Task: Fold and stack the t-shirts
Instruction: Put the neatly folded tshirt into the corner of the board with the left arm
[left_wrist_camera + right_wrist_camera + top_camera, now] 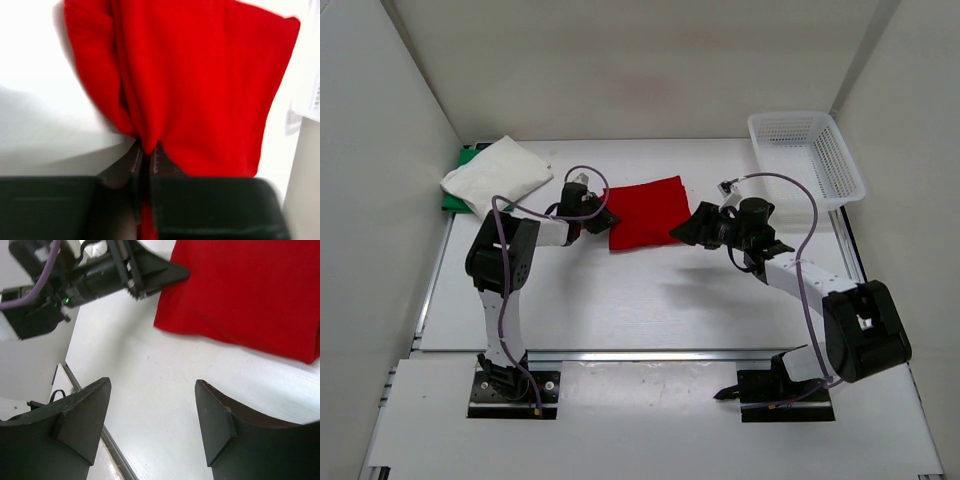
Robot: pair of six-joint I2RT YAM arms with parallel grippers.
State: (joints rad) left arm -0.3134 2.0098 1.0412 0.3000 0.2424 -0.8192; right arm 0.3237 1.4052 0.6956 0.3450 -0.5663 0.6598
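A: What shows between the dark fingers (80,420) of the right gripper (152,385)?
B: The white table (150,355); the fingers stand wide apart.
A: And beyond them?
B: The red t-shirt (240,290) lies flat at upper right, and the tip of the left gripper (182,274) touches its left edge

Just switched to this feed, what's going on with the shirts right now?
The left gripper is pinched shut on the left edge of the folded red t-shirt at mid-table. The right gripper is open over the bare table just off the shirt's right side and holds nothing. The white t-shirt lies folded on the green t-shirt in the far left corner, so the red one is not yet on that stack. The mesh basket sits at the far right.
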